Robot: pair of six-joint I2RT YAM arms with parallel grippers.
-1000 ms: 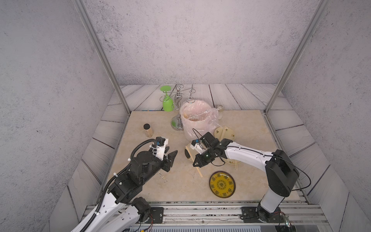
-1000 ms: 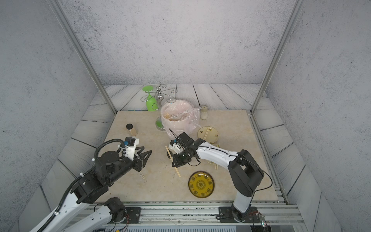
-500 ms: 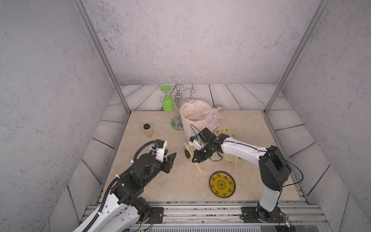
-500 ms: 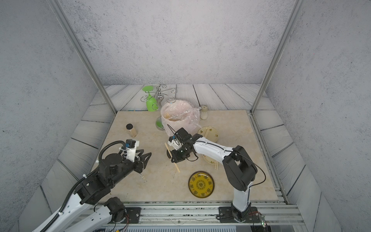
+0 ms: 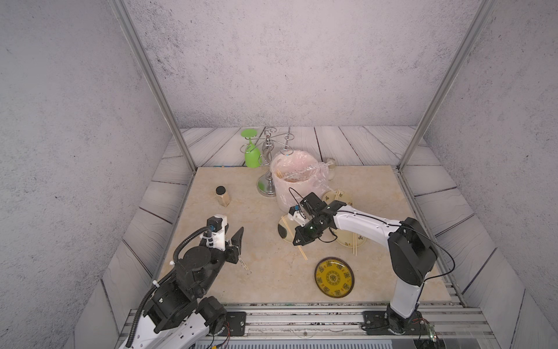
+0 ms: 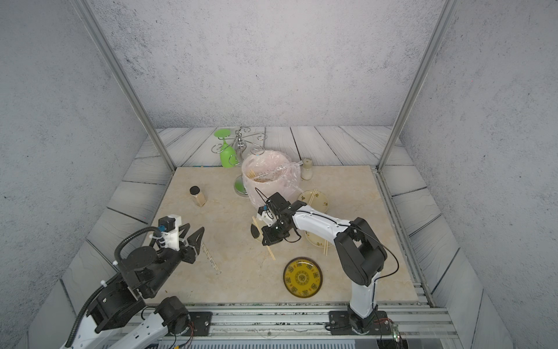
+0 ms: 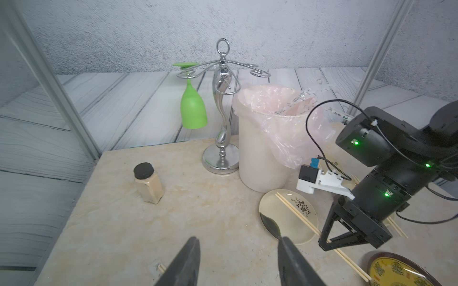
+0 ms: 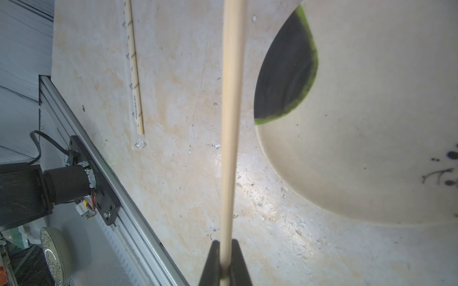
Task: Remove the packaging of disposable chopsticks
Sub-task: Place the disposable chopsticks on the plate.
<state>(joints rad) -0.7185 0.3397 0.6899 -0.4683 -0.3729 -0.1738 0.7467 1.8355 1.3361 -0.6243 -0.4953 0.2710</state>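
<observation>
Open tabletop (image 6: 241,281) between arms (ample room). At the plate (image 7: 285,218) edge the right gripper (image 8: 224,260) clamps bare chopsticks (image 8: 229,123), wrist pitched down. High up, the left gripper (image 7: 238,247) is spread, empty; filled sleeve (image 6: 210,256) flat beside it.

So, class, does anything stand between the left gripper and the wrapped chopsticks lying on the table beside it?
Nothing visible does. The open left gripper hangs well up and to the side of the wrapped chopsticks, bare table around them; the right gripper is away over the plate.
</observation>
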